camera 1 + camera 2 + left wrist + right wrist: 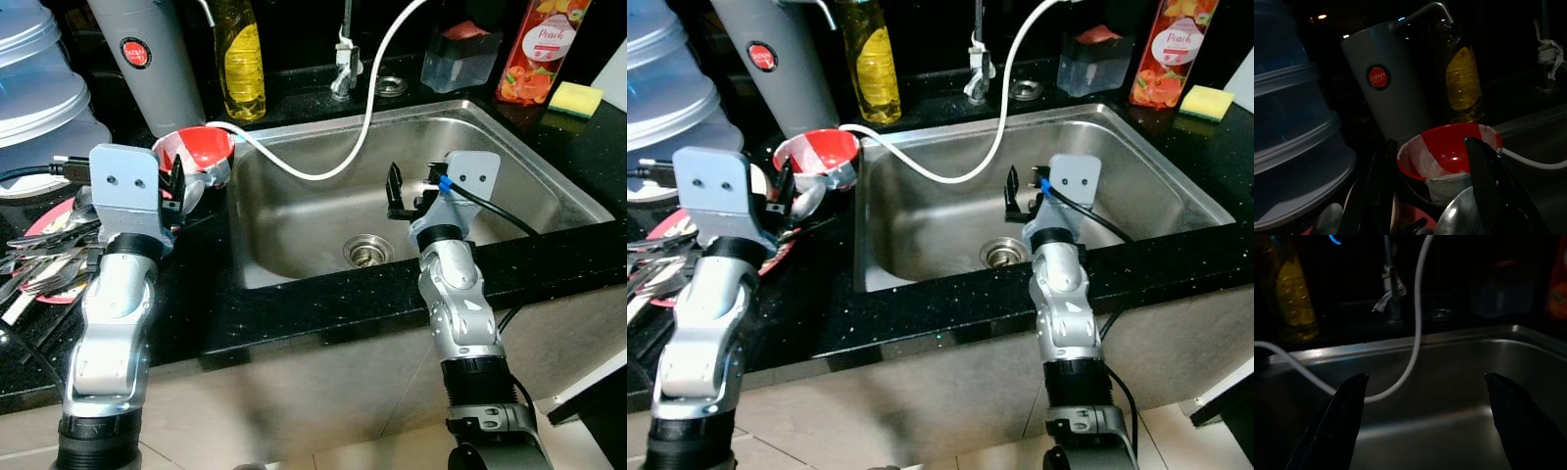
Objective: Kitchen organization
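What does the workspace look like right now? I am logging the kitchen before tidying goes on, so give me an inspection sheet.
Surface: black speckled counter around a steel sink; basin bare down to the drain.
Job's things: red bowl at the sink's left rim; cutlery pile on a red plate at far left.
Clutter: yellow bottle, grey canister, peach bottle, yellow sponge, clear stacked containers.
Grippers: left gripper open, by the red bowl; right gripper open, over the basin, holding nothing.
Cables: white hose loops from the back into the sink, ending near the bowl.
Surroundings: tap behind the sink; tiled floor below.
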Tool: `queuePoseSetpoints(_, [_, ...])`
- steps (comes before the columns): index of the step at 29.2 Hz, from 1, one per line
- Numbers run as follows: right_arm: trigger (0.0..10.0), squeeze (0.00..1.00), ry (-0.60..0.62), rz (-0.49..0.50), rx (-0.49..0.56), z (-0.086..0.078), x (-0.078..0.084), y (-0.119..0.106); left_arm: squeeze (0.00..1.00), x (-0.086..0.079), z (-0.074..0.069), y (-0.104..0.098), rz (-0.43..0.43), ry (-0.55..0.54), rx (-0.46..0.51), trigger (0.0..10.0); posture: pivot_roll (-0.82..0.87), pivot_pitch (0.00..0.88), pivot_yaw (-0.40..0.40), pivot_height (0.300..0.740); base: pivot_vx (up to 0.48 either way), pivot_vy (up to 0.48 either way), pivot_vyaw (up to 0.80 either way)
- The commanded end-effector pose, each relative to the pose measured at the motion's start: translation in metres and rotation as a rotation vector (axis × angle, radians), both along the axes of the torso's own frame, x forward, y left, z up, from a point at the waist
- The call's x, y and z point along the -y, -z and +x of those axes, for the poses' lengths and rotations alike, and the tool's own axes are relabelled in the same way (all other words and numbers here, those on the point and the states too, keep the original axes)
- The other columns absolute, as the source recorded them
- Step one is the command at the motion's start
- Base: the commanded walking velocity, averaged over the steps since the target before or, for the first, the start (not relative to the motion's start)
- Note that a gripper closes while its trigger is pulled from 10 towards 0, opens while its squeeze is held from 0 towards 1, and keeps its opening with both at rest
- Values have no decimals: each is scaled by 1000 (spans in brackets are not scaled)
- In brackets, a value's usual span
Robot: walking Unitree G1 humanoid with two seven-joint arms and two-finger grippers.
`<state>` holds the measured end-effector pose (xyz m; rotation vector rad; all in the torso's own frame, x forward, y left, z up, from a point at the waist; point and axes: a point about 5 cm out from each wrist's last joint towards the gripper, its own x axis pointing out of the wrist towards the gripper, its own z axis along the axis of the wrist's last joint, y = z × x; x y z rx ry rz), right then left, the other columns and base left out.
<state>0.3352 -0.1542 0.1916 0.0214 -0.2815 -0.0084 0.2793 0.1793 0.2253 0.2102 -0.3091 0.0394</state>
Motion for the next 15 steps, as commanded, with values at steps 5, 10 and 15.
queuePoseSetpoints(5, [10000, 0, -18, 8, -18, 0, -5, 3, 0, -1, 0, 4, -4, -10, -25, 10000, 155, 0, 82, 740, 0, 0, 800])
queuePoseSetpoints(10, [10000, 0, -17, 7, -17, -1, -4, 3, 0, -1, 0, 4, -2, -8, -27, 10000, 155, 0, 82, 740, 0, 0, 800])
queuePoseSetpoints(15, [10000, 0, -14, 5, -18, -1, -4, 3, 0, 0, 0, 5, -1, -7, -30, 10000, 155, 0, 82, 740, 0, 0, 800])
